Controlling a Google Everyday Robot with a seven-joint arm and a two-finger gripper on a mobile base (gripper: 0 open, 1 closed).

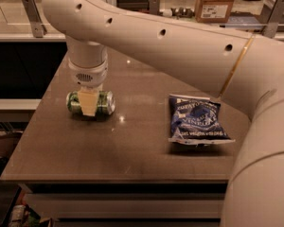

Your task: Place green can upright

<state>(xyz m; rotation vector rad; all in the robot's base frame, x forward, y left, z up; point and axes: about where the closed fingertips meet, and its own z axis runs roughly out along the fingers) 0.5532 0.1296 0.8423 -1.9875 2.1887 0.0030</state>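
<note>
— Where is the green can found?
— It is seen lying on its side on the left part of the table, with one silver end turned to the right.
— And the gripper?
— It is lowered straight onto the can and is closed around its middle (only the near finger is shown, laid across the green body). A blue snack bag is laid flat, well apart to the right.
</note>
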